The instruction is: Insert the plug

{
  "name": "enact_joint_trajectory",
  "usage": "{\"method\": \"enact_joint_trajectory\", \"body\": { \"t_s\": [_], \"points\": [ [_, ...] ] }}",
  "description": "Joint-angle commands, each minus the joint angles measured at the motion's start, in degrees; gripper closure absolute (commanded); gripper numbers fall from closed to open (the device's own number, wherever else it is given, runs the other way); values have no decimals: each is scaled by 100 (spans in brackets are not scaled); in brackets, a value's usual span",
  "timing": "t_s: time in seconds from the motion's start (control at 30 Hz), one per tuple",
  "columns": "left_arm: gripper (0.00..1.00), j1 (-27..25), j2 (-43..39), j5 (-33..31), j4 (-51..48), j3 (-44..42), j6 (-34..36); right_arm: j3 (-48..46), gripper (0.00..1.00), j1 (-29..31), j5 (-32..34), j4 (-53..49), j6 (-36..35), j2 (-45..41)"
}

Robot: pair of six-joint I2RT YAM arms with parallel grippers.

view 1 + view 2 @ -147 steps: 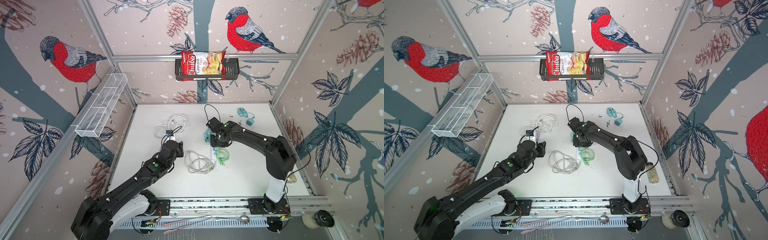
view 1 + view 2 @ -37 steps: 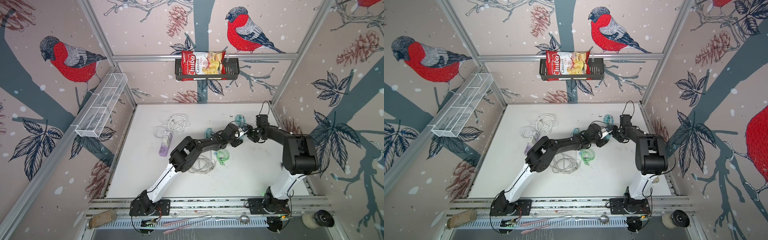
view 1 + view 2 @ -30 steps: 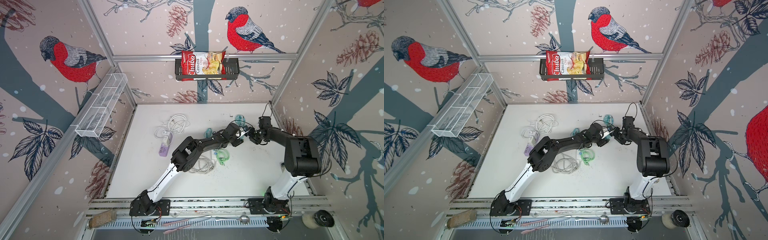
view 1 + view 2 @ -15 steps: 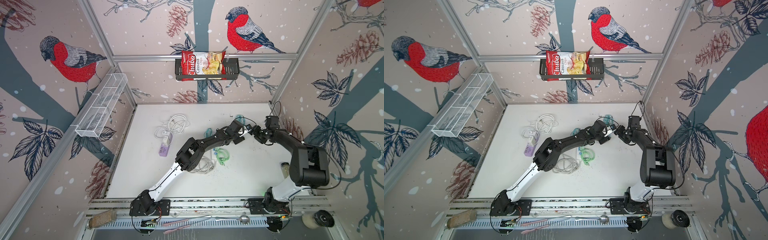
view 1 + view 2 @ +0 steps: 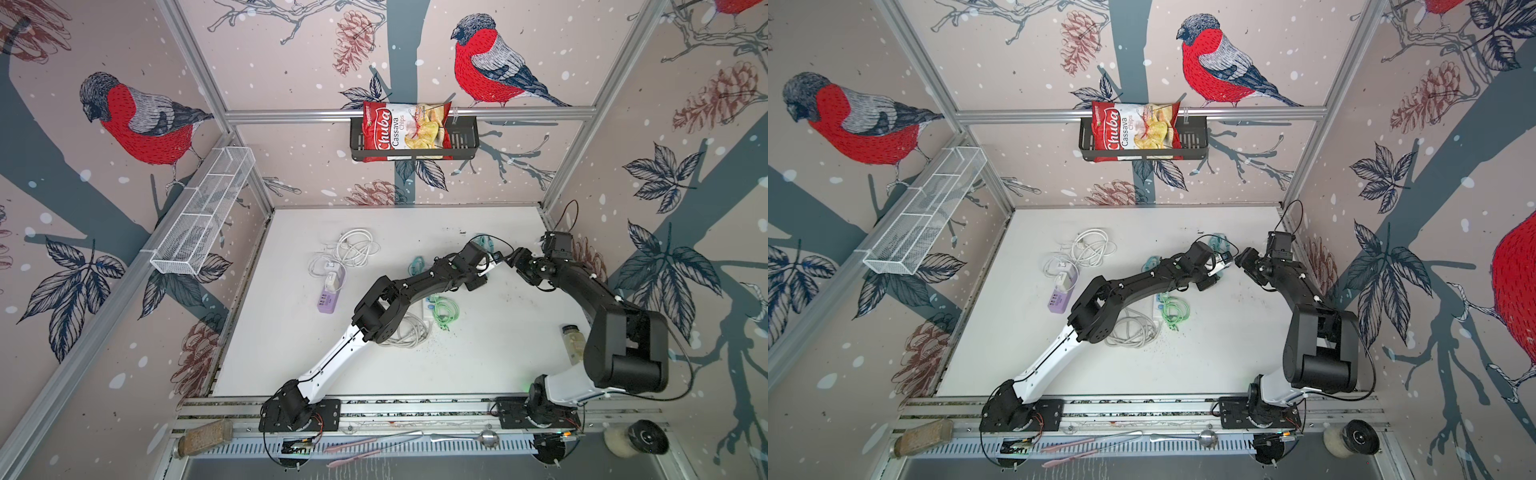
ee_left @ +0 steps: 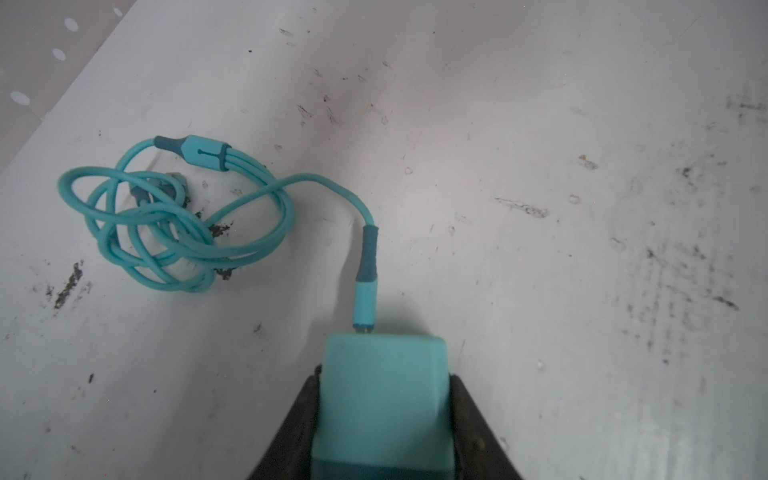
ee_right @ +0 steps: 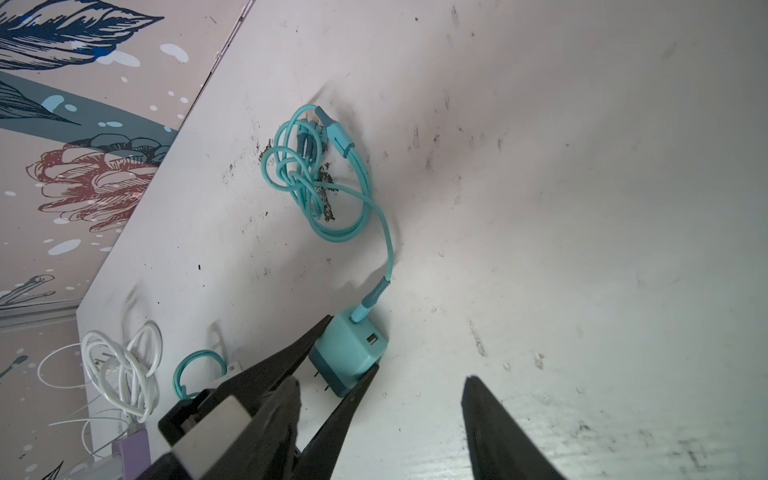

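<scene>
My left gripper (image 6: 384, 376) is shut on a teal plug (image 6: 382, 399), a small charger block, with a black finger pressed against each side. Its prongs (image 7: 322, 380) point back between those fingers. A teal cable (image 6: 187, 216) runs from the block's front into a coil on the white table. The right wrist view shows the plug (image 7: 349, 357) low over the table, at the back right. My right gripper (image 7: 381, 380) stands open just beside it, with nothing between its fingers. In both top views the left gripper (image 5: 492, 266) (image 5: 1223, 262) and the right gripper (image 5: 513, 262) (image 5: 1241, 259) nearly meet tip to tip.
A purple power strip (image 5: 328, 297) with a white charger and a white cable coil (image 5: 357, 249) lies at the left. A white power strip (image 5: 424, 309) with a green cable (image 5: 444, 309) and a grey cord sits under my left arm. A jar (image 5: 573, 345) lies by the right wall.
The left gripper's jaws have come together on the teal plug. The right gripper has moved toward the right wall, and opened wider.
</scene>
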Motion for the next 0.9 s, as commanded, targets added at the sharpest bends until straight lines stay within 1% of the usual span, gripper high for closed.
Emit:
{"method": "enact_joint_trajectory", "body": {
  "t_s": [0.0, 0.13, 0.2, 0.3, 0.47, 0.57, 0.63, 0.77, 0.87],
  "points": [
    [76, -3, 16, -98, -494, -5, 64, -55, 37, -60, -95, 46, -6, -107],
    [82, 2, -78, -163, -299, -35, -18, -124, 37, -139, -80, -1, 19, -375],
    [85, -3, -223, -310, -110, -160, -147, -177, 36, -220, -77, -21, 27, -575],
    [87, -2, -657, -478, 462, -729, -256, -236, 36, -412, -127, -123, 4, -857],
    [88, 40, -1501, -365, 1537, -1796, -393, -320, 36, -625, -319, -306, -121, -1132],
    [88, 50, -1995, -166, 2150, -2439, -467, -307, 35, -615, -648, -455, -281, -1177],
    [88, 59, -2279, 89, 2498, -2808, -500, -294, 37, -540, -964, -523, -410, -1238],
    [90, 68, -2673, 503, 3051, -3396, -535, -275, 37, -214, -1678, -422, -450, -1479],
    [91, 85, -2993, 609, 3925, -4075, -643, -213, 36, 122, -2003, -368, -435, -1733]
  ]
}}
